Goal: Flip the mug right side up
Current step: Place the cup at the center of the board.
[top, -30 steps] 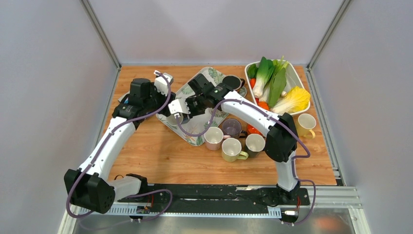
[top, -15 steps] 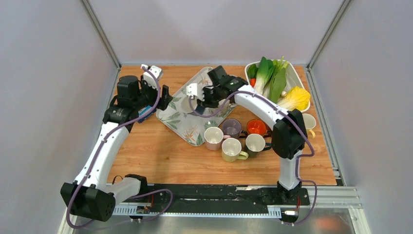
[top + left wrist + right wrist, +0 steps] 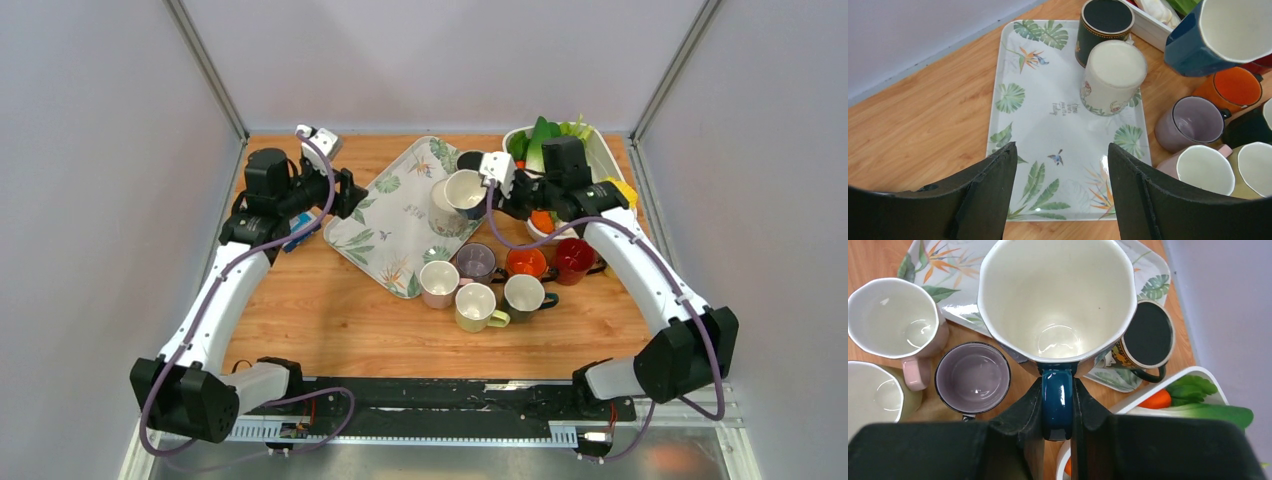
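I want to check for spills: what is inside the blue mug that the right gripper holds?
Nothing. In the right wrist view the blue mug in the right gripper shows a bare cream inside down to its bottom. No part of the inside is covered.

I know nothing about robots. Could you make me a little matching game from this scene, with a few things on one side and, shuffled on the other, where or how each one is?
Things:
1. blue mug
2. cream mug
3. lilac mug
4. left gripper

States:
A. open, holding nothing
B. upside down on the tray
C. gripped by its handle in the right gripper
D. mouth up on the table, beside the tray

Pairs: 1-C, 2-B, 3-D, 4-A.
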